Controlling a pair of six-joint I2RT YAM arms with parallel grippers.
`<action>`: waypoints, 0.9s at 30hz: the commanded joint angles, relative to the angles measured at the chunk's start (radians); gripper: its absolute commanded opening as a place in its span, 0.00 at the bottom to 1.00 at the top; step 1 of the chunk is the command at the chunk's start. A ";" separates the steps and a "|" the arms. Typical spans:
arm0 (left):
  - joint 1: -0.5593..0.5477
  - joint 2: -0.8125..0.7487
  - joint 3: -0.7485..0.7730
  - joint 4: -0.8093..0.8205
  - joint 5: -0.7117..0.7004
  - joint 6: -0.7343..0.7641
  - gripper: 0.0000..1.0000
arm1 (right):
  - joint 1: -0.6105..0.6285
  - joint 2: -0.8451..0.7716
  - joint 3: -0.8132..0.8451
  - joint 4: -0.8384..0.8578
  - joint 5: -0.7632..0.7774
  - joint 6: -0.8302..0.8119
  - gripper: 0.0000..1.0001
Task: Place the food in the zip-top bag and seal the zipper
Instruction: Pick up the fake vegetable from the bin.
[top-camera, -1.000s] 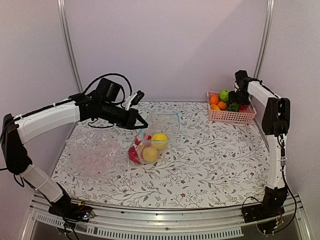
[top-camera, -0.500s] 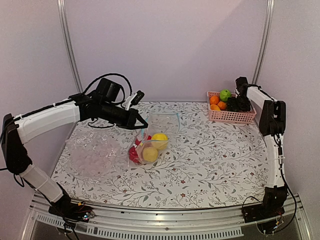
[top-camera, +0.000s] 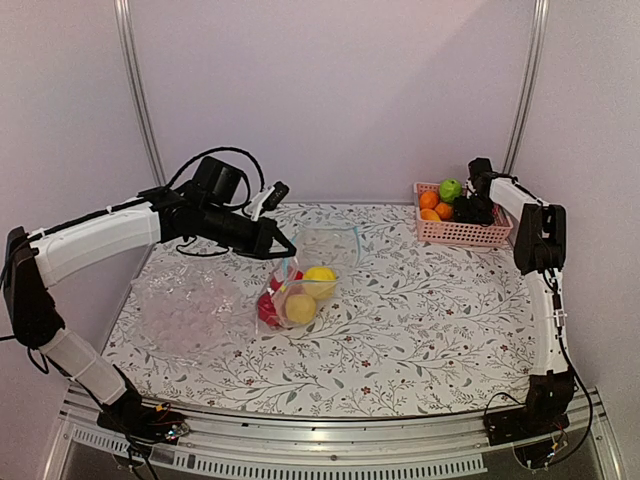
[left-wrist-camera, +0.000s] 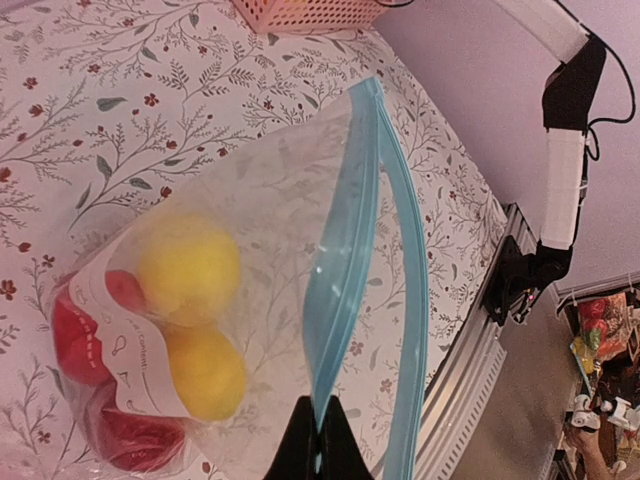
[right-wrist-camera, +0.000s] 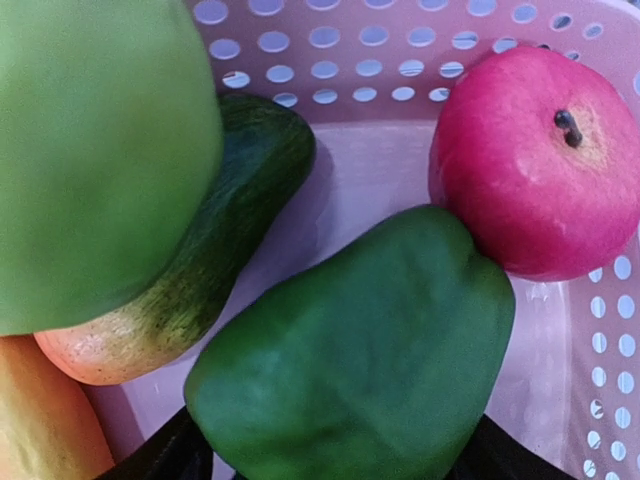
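The flowered surface (top-camera: 420, 320) carries a sheet of crinkled clear plastic (top-camera: 185, 305) at its 9 o'clock side, the zip-top bag (top-camera: 305, 280) just toward 10 o'clock of the middle, and a pink lattice basket (top-camera: 465, 233) far off in the 2 o'clock corner. The bag lies on the surface with its mouth raised toward 12 o'clock and its filled end toward 7 o'clock. The left claw (left-wrist-camera: 318, 440) reaches the mouth from 9 o'clock, and its tips are pressed together on the zipper (left-wrist-camera: 345, 240), pinching one side of the blue-teal strip. The other side of the strip bows away, so the mouth gapes. The right claw (top-camera: 478, 207) is down inside the basket. In the right wrist view its dark fingers (right-wrist-camera: 170, 452) stand wide apart at 7 and 5 o'clock of a green pepper (right-wrist-camera: 360, 380), which sits between them. Whether they press on it cannot be told. A red apple (right-wrist-camera: 530, 170) touches the pepper at 1 o'clock, and a large green fruit (right-wrist-camera: 90, 150) fills the 10 o'clock corner. Inside the bag lie two yellow fruits (left-wrist-camera: 190, 265), touching, with red food (left-wrist-camera: 75, 335) beside them.
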 joint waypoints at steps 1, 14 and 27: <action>-0.013 0.012 0.006 -0.013 0.005 0.012 0.00 | 0.002 0.023 0.022 0.029 -0.016 0.010 0.69; -0.016 -0.030 0.004 -0.010 -0.003 0.007 0.00 | 0.001 -0.167 -0.175 0.119 -0.040 0.015 0.49; -0.025 -0.051 0.005 -0.008 -0.003 0.005 0.00 | 0.001 -0.388 -0.361 0.159 -0.083 0.006 0.46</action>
